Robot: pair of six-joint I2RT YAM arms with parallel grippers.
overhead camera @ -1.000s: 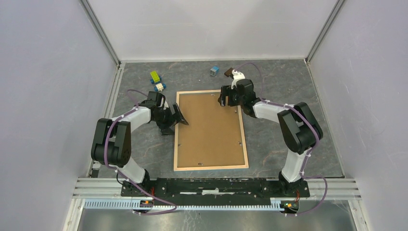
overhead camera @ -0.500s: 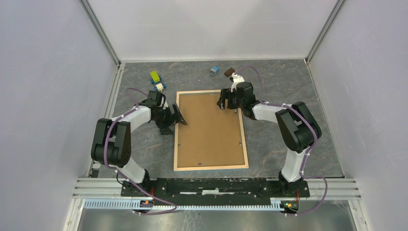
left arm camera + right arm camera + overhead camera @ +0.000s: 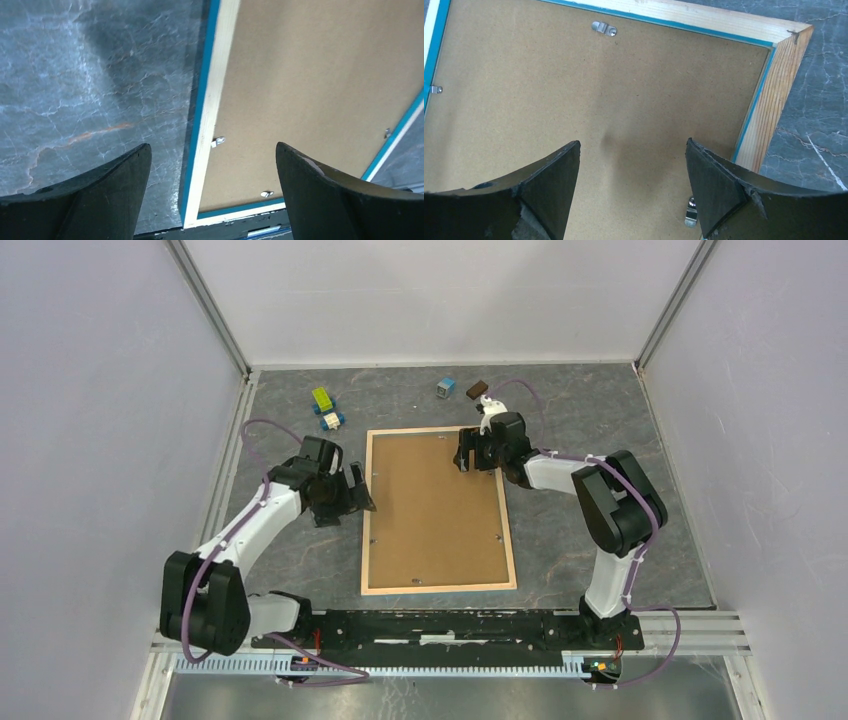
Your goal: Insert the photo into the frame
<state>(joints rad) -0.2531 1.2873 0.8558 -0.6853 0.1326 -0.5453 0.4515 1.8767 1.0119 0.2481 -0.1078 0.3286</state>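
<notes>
The frame (image 3: 769,120) is lying back-up on the table (image 3: 590,420), showing a pale wood rim with a blue inner edge. One brown backing board (image 3: 435,510) is sitting inside it. Four small blocks (image 3: 322,398) are lying beyond its far edge. The left gripper (image 3: 211,147) is hovering spread wide at its left edge. The right gripper (image 3: 632,142) is gaping empty over its far right corner.

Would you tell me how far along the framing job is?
Done: the frame lies back-up with the backing board seated in it. In hand: nothing; the left gripper beside its left edge and the right gripper over its far corner are open. Left: unclear, as the photo shows in no view and may lie under the board.
</notes>
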